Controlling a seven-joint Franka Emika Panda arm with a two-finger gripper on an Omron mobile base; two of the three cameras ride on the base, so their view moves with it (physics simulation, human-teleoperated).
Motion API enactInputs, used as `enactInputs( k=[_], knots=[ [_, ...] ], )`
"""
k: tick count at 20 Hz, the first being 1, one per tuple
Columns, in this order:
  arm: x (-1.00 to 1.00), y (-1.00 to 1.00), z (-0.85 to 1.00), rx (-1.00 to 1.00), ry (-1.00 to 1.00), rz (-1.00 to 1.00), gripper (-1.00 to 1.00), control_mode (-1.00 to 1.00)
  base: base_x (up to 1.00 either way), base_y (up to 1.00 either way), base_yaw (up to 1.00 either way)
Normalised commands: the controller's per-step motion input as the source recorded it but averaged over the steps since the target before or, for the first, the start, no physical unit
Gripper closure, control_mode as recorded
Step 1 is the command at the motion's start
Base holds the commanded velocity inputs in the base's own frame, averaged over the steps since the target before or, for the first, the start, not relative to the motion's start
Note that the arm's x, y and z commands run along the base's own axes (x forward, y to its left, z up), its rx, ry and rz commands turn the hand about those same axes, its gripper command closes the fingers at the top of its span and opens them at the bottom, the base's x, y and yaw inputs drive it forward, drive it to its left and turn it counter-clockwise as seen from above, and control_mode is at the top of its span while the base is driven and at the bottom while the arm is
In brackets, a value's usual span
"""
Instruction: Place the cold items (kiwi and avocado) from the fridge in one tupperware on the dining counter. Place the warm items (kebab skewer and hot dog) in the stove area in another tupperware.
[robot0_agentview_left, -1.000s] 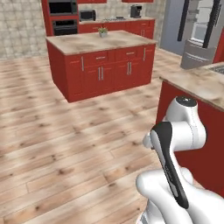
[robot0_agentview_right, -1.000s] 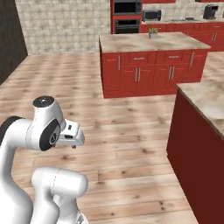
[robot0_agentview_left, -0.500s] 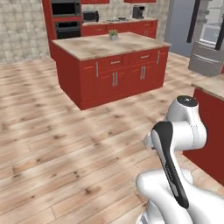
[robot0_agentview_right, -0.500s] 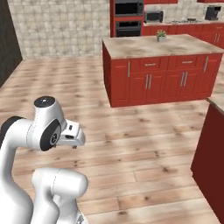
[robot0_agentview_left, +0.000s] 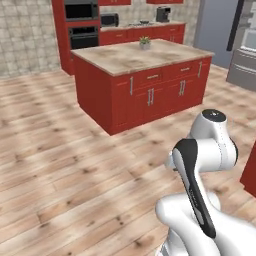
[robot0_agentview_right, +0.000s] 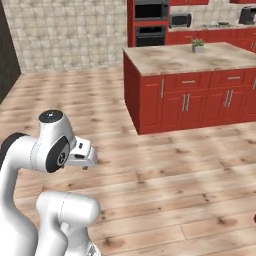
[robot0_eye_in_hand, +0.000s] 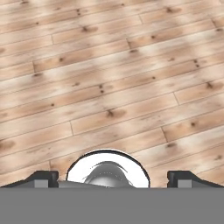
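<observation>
A pale wooden plank floor (robot0_agentview_left: 65, 165) runs through the kitchen. A red island counter (robot0_agentview_right: 190, 60) with a beige stone top stands far ahead, a small potted plant (robot0_agentview_right: 198, 45) on its far side. Wall ovens (robot0_agentview_left: 82, 22) sit against the far wall; a steel fridge (robot0_agentview_left: 245, 45) stands far right. The claw (robot0_eye_in_hand: 113, 178) points down at bare planks, its fingers (robot0_eye_in_hand: 43, 178) spread wide, holding nothing. No food or tupperware can be made out.
</observation>
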Motion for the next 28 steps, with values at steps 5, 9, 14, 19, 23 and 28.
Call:
enactInputs(
  k=[5,9,14,19,23,28],
  knots=[
    [0.0,0.0,0.0,0.0,0.0,0.0,-1.0,1.0,0.94,1.0,-0.1],
    [0.0,0.0,0.0,0.0,0.0,0.0,-1.0,1.0,1.0,1.0,-0.11],
    [0.0,0.0,0.0,0.0,0.0,0.0,-1.0,1.0,1.0,1.0,-0.12],
    [0.0,0.0,0.0,0.0,0.0,0.0,-1.0,1.0,1.0,1.0,-0.12],
    [0.0,0.0,0.0,0.0,0.0,0.0,-1.0,1.0,1.0,1.0,-0.1],
    [0.0,0.0,0.0,0.0,0.0,0.0,-1.0,1.0,1.0,1.0,-0.16]
  ],
)
